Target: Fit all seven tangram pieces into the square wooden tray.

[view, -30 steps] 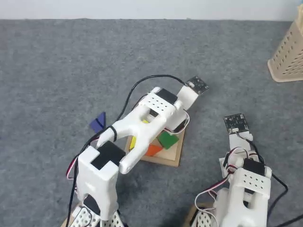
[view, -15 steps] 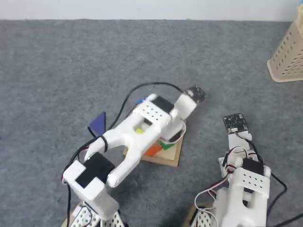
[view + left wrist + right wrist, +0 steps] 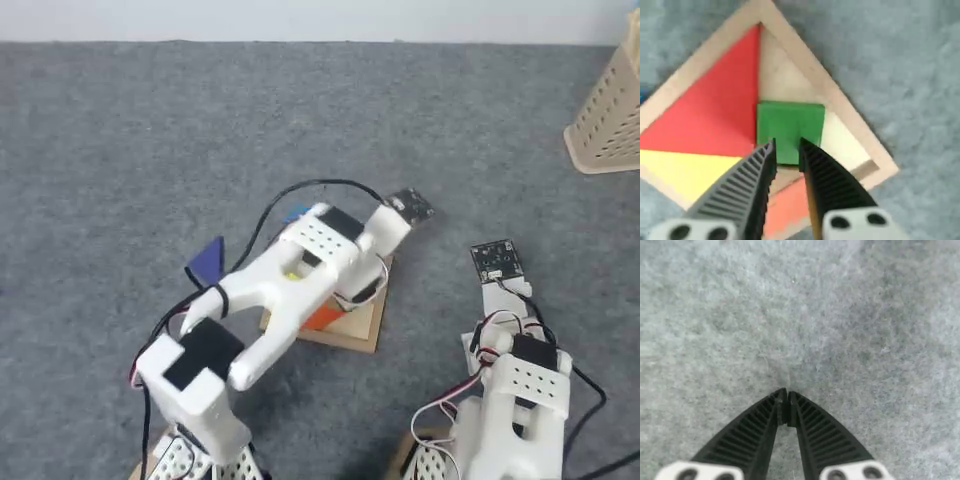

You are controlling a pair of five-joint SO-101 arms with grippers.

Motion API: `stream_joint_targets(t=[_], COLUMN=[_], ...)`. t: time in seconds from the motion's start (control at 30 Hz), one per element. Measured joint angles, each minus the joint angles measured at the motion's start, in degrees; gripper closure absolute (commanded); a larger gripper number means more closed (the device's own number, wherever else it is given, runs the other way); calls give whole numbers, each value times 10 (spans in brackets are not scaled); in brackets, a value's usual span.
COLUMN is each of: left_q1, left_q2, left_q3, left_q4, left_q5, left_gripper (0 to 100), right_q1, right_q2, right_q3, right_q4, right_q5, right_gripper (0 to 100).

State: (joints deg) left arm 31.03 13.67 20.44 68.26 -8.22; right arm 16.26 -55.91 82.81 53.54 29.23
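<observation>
Looking down over a grey carpet (image 3: 150,130), we see 2 white robot arms side by side. The left arm (image 3: 300,265) stretches across the wooden tray (image 3: 362,328) and hides most of it from above, leaving some corners and a sliver of an orange piece (image 3: 322,318) in sight. The right arm (image 3: 520,390) stands apart from the tray. 1 pale basket pierced with holes stands well away at the far edge.

From the left wrist we count 4 pieces lying in the tray: a red triangle (image 3: 715,115), a yellow triangle (image 3: 685,170) just beside it, a green square (image 3: 790,130) touching the red one's edge, and the orange piece. Bare wood shows on 3 sides of the square.

The left gripper (image 3: 786,150) hangs over the near edge of the green square, its 2 fingers parted by a narrow gap and closed on nothing that we can make out. The right gripper (image 3: 786,395) is pinched together, tips touching, over bare carpet.

2 more pieces lie on the carpet outside the tray: a dark blue triangle (image 3: 207,262) beside the left arm, and a lighter blue piece (image 3: 296,213) peeking out behind that arm. That makes 6 pieces in sight.
</observation>
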Motion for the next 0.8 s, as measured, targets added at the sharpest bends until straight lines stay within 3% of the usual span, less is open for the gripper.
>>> stream_joint_targets(t=[0.23, 0.5, 0.63, 0.8], left_q1=[-45, -43, -45, -106], left_q2=[16, 11, -40, -167], left_q3=[-26, -25, -21, 22], left_q4=[16, 20, 59, 78], left_q5=[-21, -25, -27, -27], left_gripper=[927, 927, 927, 924], right_q1=[0, 0, 0, 0], right_q2=[0, 0, 0, 0], right_q3=[0, 0, 0, 0], right_q4=[0, 0, 0, 0], right_q5=[0, 0, 0, 0], right_gripper=[992, 992, 992, 992])
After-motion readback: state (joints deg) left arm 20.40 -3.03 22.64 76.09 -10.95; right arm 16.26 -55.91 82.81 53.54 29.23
